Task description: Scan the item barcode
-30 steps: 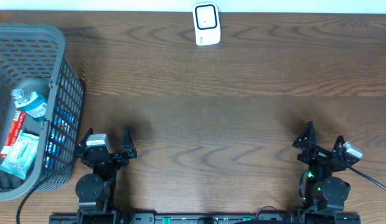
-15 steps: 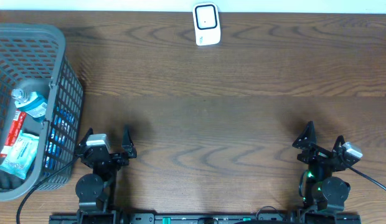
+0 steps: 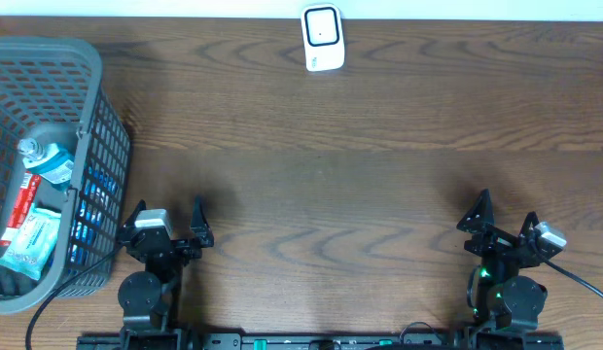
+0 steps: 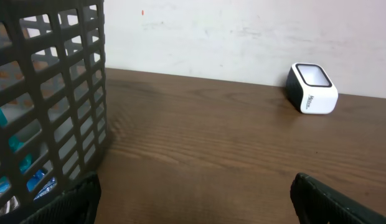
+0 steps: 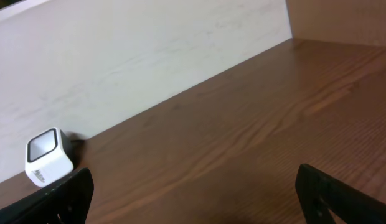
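Found the left gripper [image 3: 168, 208] spread wide, holding nothing. Found the grey plastic mesh basket [image 3: 105, 136] just beside it at nine o'clock, the white-and-teal flat packet [image 3: 31, 243] lying inside. Saw the white box-shaped scanner [image 3: 322, 39] far off at one o'clock. Found the right gripper [image 3: 506, 208] likewise spread, well apart; judged the left arm nearer.

Materials and surface finishes

The table [image 3: 360, 175] is dark brown wood grain, smooth, with a low satin sheen. The basket [image 3: 107, 146] is grey moulded plastic lattice, matt. The scanner [image 3: 322, 39] has a glossy white plastic shell and a pale window with a dark frame. The pouch [image 3: 31, 243] is shiny printed film. The wall [image 4: 211, 37] is off-white, matt and faintly scuffed. The left gripper [image 3: 168, 209] and right gripper [image 3: 507, 209] are matt black.
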